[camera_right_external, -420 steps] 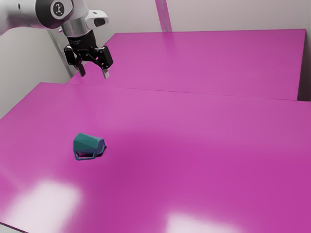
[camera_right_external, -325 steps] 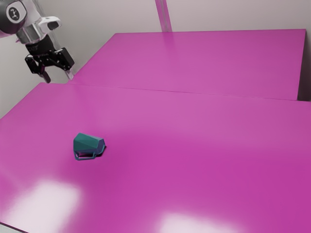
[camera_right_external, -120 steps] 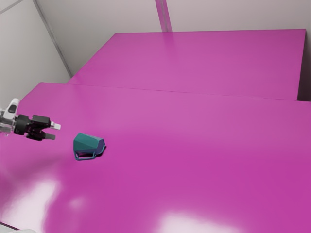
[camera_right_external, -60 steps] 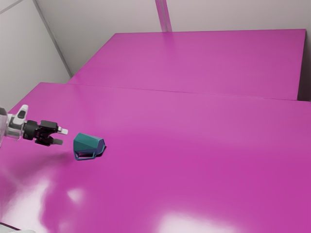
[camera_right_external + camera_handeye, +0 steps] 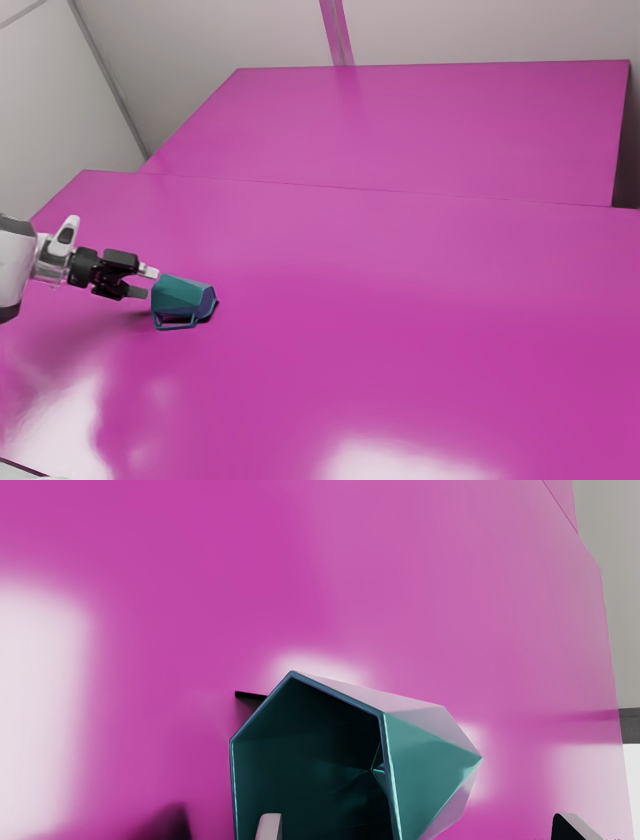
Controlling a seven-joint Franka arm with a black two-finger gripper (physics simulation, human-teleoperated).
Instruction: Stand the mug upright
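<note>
1. Exterior view: my pincer (image 5: 147, 283) stands wide, at the mug's (image 5: 182, 296) end on the exterior view's left. The mug lies on its side on the pink table (image 5: 400, 300).
2. Wrist view: my fingertips are well apart; one overlaps the mug's dark mouth, the other is beyond its outer wall.
</note>
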